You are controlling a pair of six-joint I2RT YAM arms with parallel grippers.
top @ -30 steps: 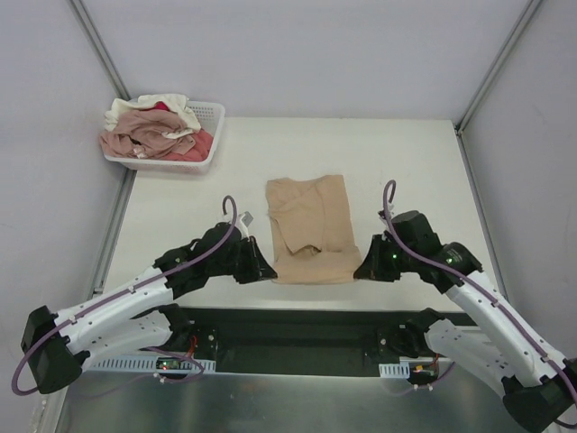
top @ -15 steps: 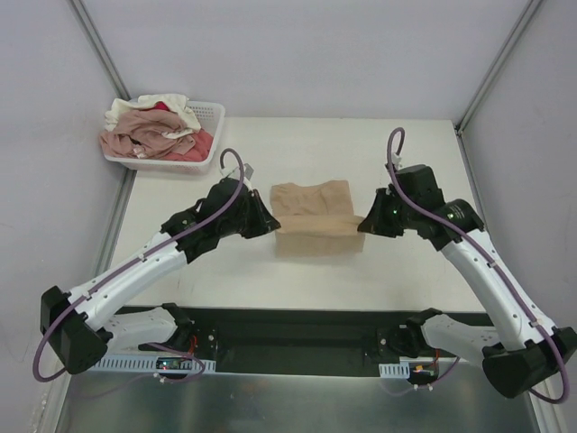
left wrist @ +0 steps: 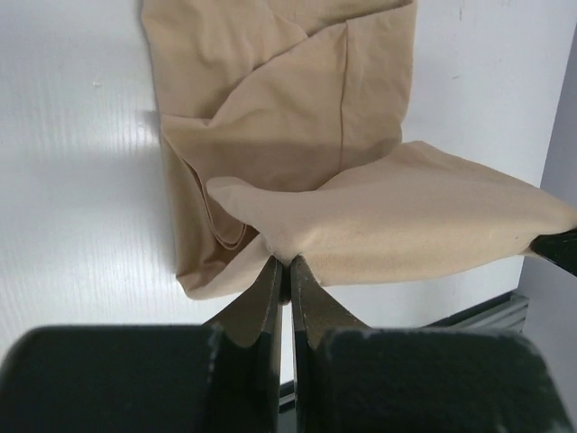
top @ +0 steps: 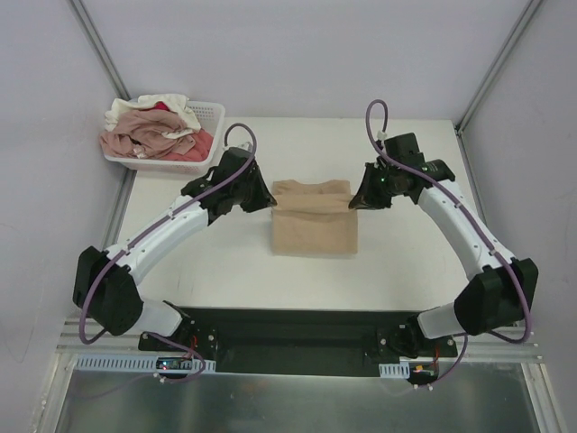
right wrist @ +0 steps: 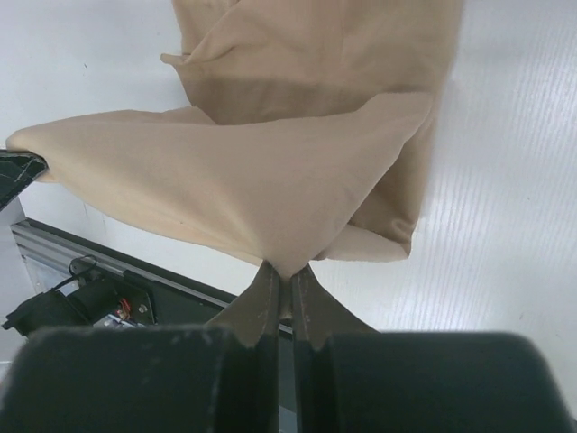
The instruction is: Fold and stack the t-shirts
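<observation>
A tan-beige t-shirt (top: pixel 314 225) lies half folded in the middle of the white table. My left gripper (top: pixel 270 200) is shut on its left corner and my right gripper (top: pixel 353 202) is shut on its right corner. Together they hold the shirt's near edge lifted and stretched over its far part. The left wrist view shows the cloth (left wrist: pixel 397 216) pinched at my fingertips, and the right wrist view shows the cloth (right wrist: pixel 243 180) pinched the same way. More t-shirts, dusty pink (top: pixel 135 135), cream-white (top: pixel 149 106) and red (top: pixel 204 144), lie heaped in a basket.
The white plastic lattice basket (top: pixel 213 114) stands at the table's far left corner. The table's white top (top: pixel 406 262) has a black rail along its near edge. Grey walls with metal posts close in the left, right and back.
Both grippers have carried the shirt's near edge up and away from the table's near edge towards the far end, so the shirt is now folded to about half its length.
</observation>
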